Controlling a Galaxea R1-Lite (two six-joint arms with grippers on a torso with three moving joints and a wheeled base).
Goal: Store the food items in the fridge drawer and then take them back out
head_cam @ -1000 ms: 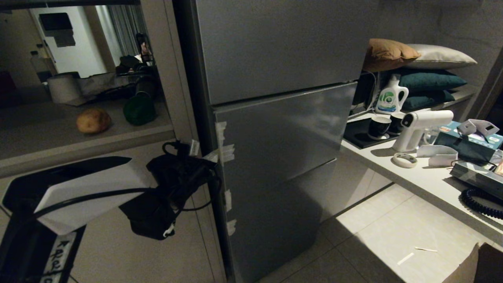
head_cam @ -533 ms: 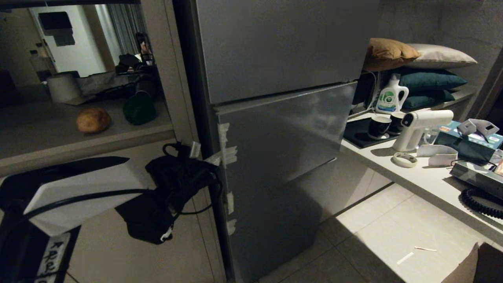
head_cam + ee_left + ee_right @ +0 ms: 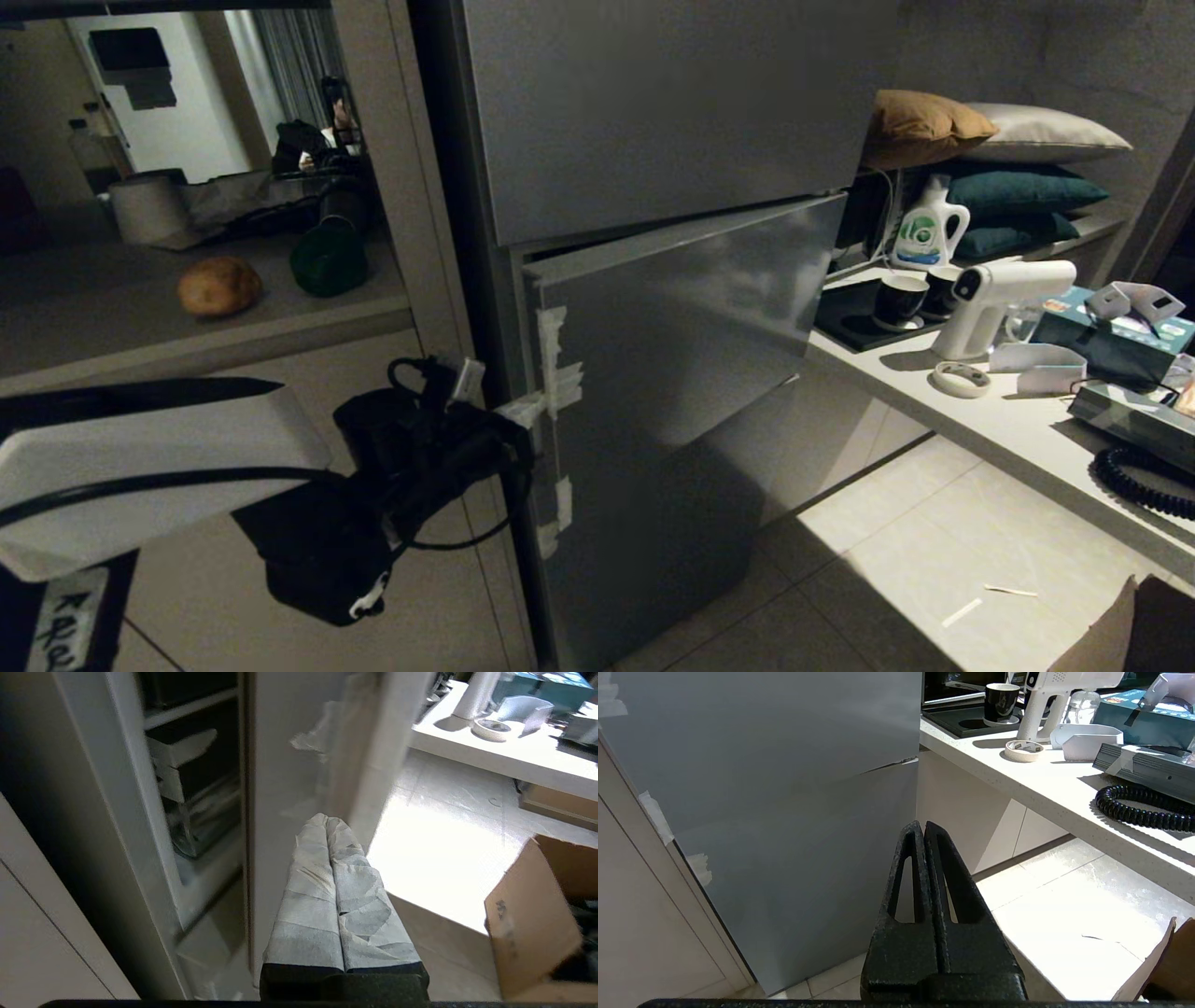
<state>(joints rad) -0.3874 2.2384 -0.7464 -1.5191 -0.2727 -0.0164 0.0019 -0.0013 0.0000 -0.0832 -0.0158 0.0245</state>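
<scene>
The fridge door (image 3: 672, 373) is being pulled open by the closed left hand (image 3: 523, 415); pulling it wider is needed next.

Handwritten marks on the arm's label (image 3: 58, 627) cannot be made out.

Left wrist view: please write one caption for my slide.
Left gripper, jaws shut, at the taped edge of the fridge door, which stands slightly open.

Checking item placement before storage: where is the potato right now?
In the head view the potato lies upper left on the counter beside the fridge, just left of the green bell pepper and in front of the white paper roll.
</scene>
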